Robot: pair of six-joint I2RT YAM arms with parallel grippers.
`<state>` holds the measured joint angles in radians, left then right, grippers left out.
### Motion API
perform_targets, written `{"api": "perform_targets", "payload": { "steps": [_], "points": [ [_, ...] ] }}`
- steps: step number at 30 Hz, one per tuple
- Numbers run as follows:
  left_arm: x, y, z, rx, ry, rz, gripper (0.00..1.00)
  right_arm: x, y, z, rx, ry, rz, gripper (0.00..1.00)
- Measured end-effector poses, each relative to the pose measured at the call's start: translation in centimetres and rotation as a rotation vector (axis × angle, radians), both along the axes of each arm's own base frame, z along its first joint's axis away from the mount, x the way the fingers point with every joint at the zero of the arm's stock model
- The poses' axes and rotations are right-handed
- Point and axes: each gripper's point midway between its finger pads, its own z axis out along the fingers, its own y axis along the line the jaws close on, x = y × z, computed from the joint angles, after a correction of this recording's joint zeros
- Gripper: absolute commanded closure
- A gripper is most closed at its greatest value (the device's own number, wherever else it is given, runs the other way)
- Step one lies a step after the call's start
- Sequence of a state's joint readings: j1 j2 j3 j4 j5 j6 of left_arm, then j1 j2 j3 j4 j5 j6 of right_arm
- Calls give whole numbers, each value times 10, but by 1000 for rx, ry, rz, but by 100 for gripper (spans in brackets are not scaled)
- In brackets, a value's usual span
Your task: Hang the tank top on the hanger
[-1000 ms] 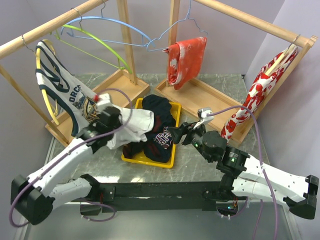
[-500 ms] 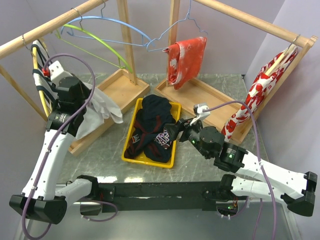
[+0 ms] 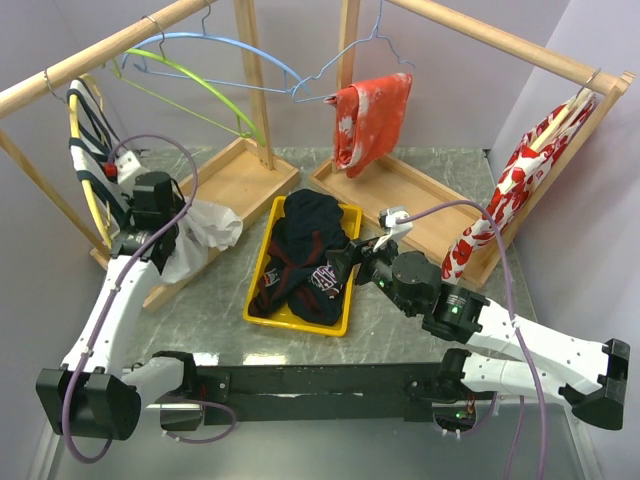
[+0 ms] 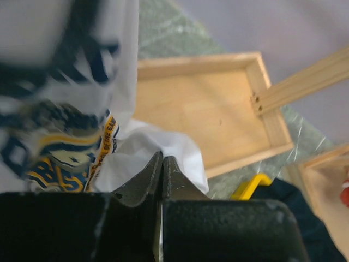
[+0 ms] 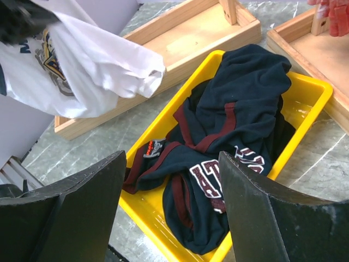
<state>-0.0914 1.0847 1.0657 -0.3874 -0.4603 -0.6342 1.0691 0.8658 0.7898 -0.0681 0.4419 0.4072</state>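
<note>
Bright even light, soft shadows, tank top (image 4: 65, 109) motion-blurred

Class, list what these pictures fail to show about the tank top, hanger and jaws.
- Top view: the left arm hides the lower part of the hanger, so how the tank top sits on it is unclear.
- Left wrist view: the left gripper has its jaws shut; pinched cloth, if any, is hidden between them; print blurred.
- Right wrist view: the right gripper has its jaws open; frame edge cuts the tank top; hanger out of frame.
</note>
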Motion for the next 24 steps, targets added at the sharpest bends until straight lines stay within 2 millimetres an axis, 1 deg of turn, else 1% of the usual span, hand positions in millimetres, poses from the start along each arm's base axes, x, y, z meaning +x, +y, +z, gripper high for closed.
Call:
{"api": "perform_targets", "payload": {
  "steps": [2,3,4,5,6,8,9,12,15,19,22,24],
  "points": [
    [0,-5,-23,-27,35,-16,68,0,1,-1,-3,3,5,24],
    [-1,-7,-31,-34,49,-22,54,0,2,-2,-3,5,6,24],
    [0,-9,-39,-46,62,-33,36,-1,3,-2,-3,7,10,24],
    [0,-13,-46,-64,69,-46,28,-1,3,-3,-3,9,14,24],
    [1,-16,-51,-74,75,-59,13,-1,4,-4,-4,12,16,24],
    [3,-24,-56,-108,70,-91,6,-1,5,-5,-6,15,17,24],
    [3,-29,-58,-121,65,-113,1,-1,6,-6,-8,19,17,24],
    [3,-42,-58,-146,55,-178,1,-1,7,-9,-13,27,19,23],
    [-3,-62,-54,-155,37,-254,1,-1,8,-9,-6,29,21,22],
    [-21,-98,-45,-156,4,-373,1,-2,9,-9,3,36,24,20],
    [-38,-126,-38,-159,-23,-467,1,-2,9,-10,10,45,21,18],
    [-50,-142,-39,-162,-31,-526,1,-2,8,-15,7,55,16,16]
  ]
}}
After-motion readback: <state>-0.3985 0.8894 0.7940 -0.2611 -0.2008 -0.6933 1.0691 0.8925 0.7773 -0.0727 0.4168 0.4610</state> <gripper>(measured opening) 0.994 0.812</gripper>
